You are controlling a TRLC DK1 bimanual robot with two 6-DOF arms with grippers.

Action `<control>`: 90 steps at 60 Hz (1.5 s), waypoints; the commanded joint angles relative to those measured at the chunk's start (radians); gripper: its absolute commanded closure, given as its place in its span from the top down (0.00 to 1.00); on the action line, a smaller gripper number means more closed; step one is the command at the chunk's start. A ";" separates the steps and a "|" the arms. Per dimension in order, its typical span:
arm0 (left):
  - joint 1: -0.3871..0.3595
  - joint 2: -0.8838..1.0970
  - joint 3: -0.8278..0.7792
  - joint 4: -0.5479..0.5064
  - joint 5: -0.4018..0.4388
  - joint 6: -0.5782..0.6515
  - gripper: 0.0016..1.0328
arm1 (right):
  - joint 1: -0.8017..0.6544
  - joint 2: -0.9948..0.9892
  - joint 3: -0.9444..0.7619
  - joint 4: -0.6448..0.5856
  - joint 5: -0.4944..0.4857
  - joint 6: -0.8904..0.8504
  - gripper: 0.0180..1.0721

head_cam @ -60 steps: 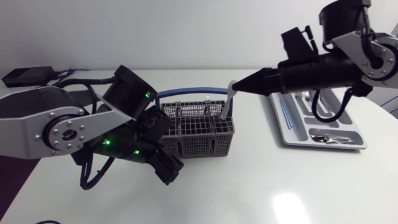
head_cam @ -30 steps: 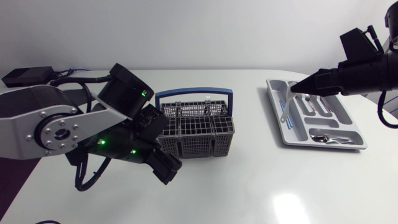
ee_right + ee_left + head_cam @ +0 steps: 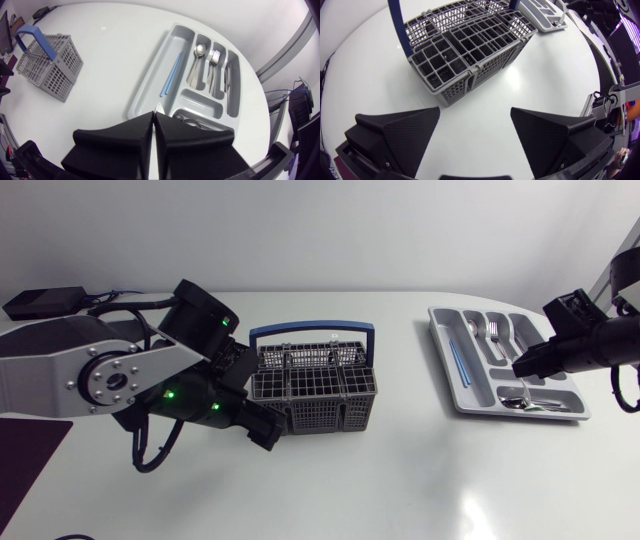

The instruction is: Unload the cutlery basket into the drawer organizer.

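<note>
The right gripper is moving over the near end of the tray, its jaws pressed together. A pale tip is poking out at the fingertips, probably a white utensil pinched between them, though little of it is showing. The gripper is still well up and nose-down, likely to go lower so the piece can drop flat into a slot rather than bounce. Just ahead of it is the cross slot with small spoons. Beyond that, the long slots are holding two blue sticks, spoons and forks, sorted by kind.

The left gripper is waiting just beside the basket with its jaws spread wide and nothing between them. It is sitting close enough to steady the basket or reach in. The basket is standing upright near the table's middle, well apart from the tray, blue handle raised. Its cells are looking empty from here, so the unloading seems nearly done.
</note>
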State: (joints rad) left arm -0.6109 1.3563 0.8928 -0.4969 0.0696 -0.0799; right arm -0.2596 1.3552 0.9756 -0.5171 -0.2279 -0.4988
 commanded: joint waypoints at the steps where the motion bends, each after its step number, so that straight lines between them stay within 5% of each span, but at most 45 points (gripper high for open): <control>1: 0.011 0.027 -0.032 0.012 -0.004 -0.035 0.96 | -0.020 0.044 -0.046 0.048 0.044 -0.055 0.06; 34: 0.148 0.101 -0.052 0.120 -0.045 -0.038 0.96 | -0.089 0.188 -0.120 0.315 0.194 -0.158 0.06; 62: 0.246 0.155 -0.037 0.178 -0.045 -0.021 0.96 | -0.082 0.197 -0.166 0.427 0.320 -0.225 0.06; 85: 0.200 -0.056 -0.103 0.057 -0.045 0.002 0.96 | -0.078 0.343 -0.176 0.603 0.375 -0.259 0.07; 90: 0.194 -0.091 -0.112 0.031 -0.045 0.006 0.96 | -0.081 0.355 -0.181 0.628 0.375 -0.259 0.15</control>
State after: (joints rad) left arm -0.4091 1.3041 0.8112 -0.4427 0.0246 -0.0937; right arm -0.3416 1.6913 0.8204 0.0868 0.1364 -0.7353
